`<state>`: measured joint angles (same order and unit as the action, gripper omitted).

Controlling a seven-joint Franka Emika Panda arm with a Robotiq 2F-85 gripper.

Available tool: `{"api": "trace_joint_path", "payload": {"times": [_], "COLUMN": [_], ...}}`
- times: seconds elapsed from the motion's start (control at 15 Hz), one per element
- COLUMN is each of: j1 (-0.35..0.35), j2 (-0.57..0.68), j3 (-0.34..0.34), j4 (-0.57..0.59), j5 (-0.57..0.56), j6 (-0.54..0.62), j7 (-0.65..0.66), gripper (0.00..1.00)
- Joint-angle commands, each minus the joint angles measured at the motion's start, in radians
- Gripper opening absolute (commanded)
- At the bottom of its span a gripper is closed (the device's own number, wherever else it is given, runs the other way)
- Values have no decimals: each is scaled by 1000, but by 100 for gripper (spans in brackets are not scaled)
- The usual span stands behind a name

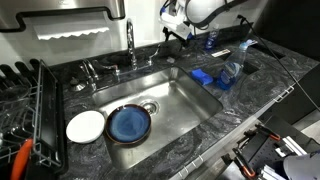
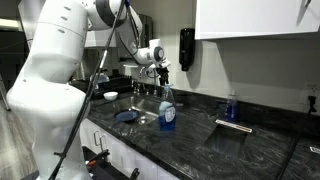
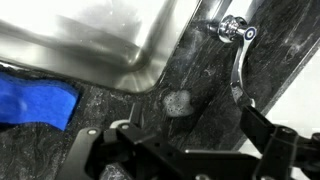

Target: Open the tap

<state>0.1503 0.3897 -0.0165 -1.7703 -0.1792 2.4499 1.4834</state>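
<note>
The tap (image 1: 130, 38) is a tall chrome faucet standing behind the steel sink (image 1: 190, 100), with low knobs to either side (image 1: 90, 68) (image 1: 150, 58). In an exterior view it shows small behind the sink (image 2: 137, 85). My gripper (image 1: 178, 35) hovers above the counter to the right of the tap, apart from it; it also shows in the other exterior view (image 2: 163, 72). In the wrist view my gripper (image 3: 185, 140) is open and empty, its fingers spread over the dark counter. A chrome knob with a lever (image 3: 235, 30) lies ahead of the right finger.
A clear bottle with a blue cap (image 1: 235, 65) (image 2: 167, 110) and a blue sponge (image 1: 205, 78) (image 3: 35, 105) sit on the counter right of the sink. A blue plate (image 1: 130, 124) lies in the basin and a white plate (image 1: 86, 126) on the counter left of the sink. A dish rack (image 1: 30, 100) stands left.
</note>
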Motion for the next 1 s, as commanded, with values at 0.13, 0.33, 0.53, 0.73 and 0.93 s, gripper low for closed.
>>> {"api": "trace_joint_path", "payload": {"times": [0.13, 0.33, 0.53, 0.73, 0.93], "j1": [58, 75, 72, 62, 61], "j2": [139, 187, 227, 264, 295], "j3": [-64, -92, -98, -96, -97], "j4": [152, 203, 245, 287, 329], "j5": [-12, -16, 0, 18, 30], "j6": [43, 49, 44, 36, 29], "j7": [130, 175, 177, 161, 158], "gripper": [100, 100, 100, 100, 100]}}
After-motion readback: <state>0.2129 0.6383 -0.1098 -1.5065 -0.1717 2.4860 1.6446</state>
